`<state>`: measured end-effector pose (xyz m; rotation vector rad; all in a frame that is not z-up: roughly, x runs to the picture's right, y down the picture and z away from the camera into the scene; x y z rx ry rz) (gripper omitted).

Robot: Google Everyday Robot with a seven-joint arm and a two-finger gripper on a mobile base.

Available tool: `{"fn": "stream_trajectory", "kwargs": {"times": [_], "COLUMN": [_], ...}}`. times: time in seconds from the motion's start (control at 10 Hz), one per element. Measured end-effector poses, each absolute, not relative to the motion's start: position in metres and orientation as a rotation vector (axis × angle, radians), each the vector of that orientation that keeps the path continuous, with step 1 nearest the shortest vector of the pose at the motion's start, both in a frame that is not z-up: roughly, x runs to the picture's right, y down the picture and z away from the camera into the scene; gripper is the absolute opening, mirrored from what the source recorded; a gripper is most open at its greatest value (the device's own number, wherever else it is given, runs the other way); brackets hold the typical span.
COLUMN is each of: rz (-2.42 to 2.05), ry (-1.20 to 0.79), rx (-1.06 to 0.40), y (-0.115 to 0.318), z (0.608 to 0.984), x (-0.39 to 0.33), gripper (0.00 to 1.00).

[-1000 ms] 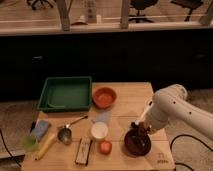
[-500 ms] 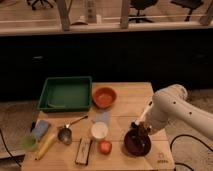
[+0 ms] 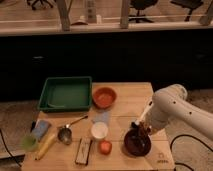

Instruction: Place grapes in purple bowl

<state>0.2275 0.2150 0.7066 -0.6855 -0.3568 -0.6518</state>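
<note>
Our gripper (image 3: pixel 139 128) hangs at the back rim of the purple bowl (image 3: pixel 135 148), over its hollow; it stands slightly open and is opening, but we cannot tell whether it holds anything. We cannot pick out the grapes against the dark bowl. The bowl sits at the front right of the wooden table (image 3: pixel 127 97). Left of it lie a red-orange fruit (image 3: pixel 104 147) and a white cup (image 3: pixel 99 130); further back are an orange bowl (image 3: pixel 104 96) and a green tray (image 3: pixel 65 93).
</note>
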Motion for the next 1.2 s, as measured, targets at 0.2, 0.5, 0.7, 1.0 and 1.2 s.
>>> {"fn": "stream_trajectory", "kwargs": {"times": [0.2, 0.5, 0.7, 1.0, 1.2], "rz": [-0.654, -0.658, -0.659, -0.661, -0.662], "ry": [-0.36, -0.365, -0.369, -0.374, -0.376], "rx": [-0.686, -0.689, -0.69, -0.692, -0.693], "y": [0.2148, 0.2152, 0.2153, 0.2157, 0.2159], "z": [0.706, 0.7049, 0.7041, 0.7031, 0.7027], "x": [0.2267, 0.2262, 0.2255, 0.225, 0.2247], "gripper": [0.19, 0.19, 0.19, 0.19, 0.19]}}
